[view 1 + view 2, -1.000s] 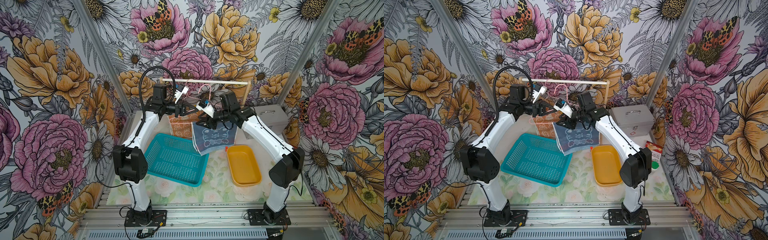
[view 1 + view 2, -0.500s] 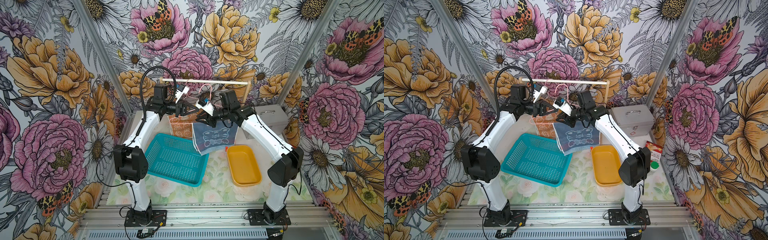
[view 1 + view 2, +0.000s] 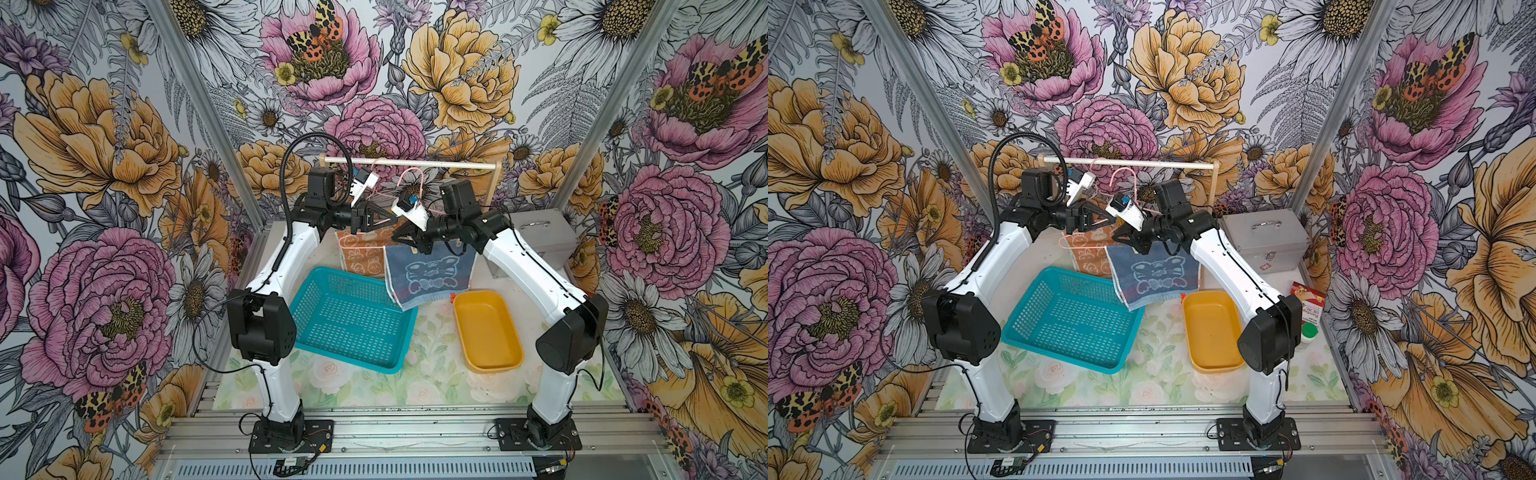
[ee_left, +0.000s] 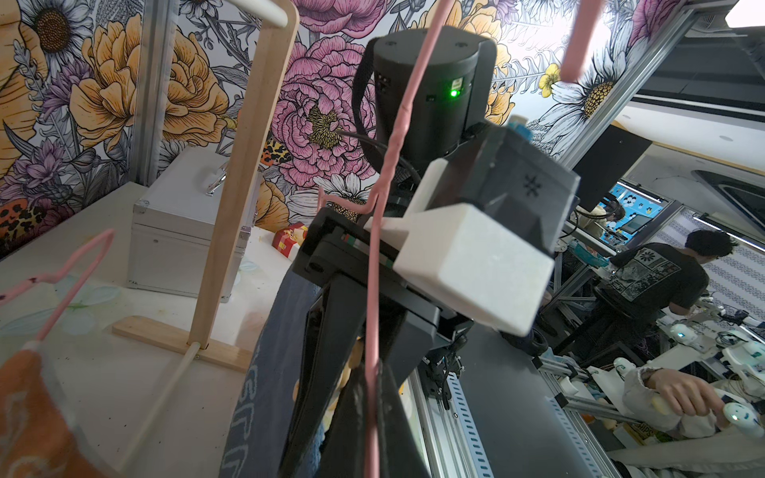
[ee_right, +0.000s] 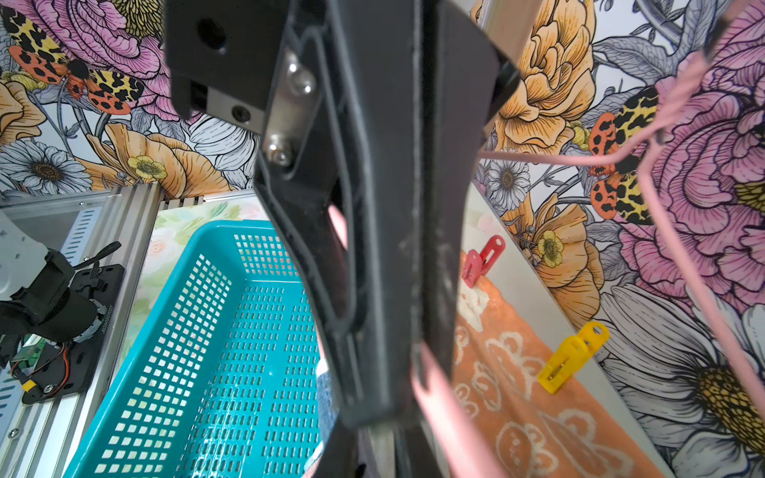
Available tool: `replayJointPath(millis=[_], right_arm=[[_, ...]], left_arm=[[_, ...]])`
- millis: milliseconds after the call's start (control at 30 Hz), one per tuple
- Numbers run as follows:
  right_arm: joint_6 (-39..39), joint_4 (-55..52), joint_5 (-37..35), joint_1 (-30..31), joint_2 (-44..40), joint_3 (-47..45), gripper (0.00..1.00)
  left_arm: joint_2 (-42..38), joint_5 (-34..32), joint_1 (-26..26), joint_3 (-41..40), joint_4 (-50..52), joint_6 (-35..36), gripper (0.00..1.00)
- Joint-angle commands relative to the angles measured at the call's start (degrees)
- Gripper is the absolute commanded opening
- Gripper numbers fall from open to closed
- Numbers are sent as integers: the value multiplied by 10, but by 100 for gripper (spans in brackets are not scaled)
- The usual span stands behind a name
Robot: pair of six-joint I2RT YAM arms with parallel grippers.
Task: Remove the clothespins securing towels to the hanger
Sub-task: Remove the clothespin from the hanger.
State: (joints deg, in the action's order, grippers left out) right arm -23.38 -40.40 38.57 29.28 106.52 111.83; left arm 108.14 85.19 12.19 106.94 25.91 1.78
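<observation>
Left gripper (image 3: pixel 384 219) tight on pink hanger (image 4: pixel 371 281), right gripper (image 3: pixel 409 244) snug on wooden clothespin (image 3: pixel 414 251)

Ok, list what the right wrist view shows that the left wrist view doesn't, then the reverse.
Only the right wrist view shows the teal basket, plus the red clothespin and the yellow clothespin clipped along the edge of the orange towel. Only the left wrist view shows the silver case, the wooden rack post and a person working outside the cell. Both show the pink hanger and part of the orange towel.
</observation>
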Motion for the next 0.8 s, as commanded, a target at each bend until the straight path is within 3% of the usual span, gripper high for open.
replayJointPath(millis=[0,400,767], right_arm=[[9,5,-19,5,-34,4,0],[-14,7,-63,31,-83,-49,0],[-5,20,-83,46,-102,-43,0]], left_arm=[[23,17,-10,19,-5,-4,0],[37,2,-21,35,-5,-13,0],[30,-16,-22,35,-4,-15,0]])
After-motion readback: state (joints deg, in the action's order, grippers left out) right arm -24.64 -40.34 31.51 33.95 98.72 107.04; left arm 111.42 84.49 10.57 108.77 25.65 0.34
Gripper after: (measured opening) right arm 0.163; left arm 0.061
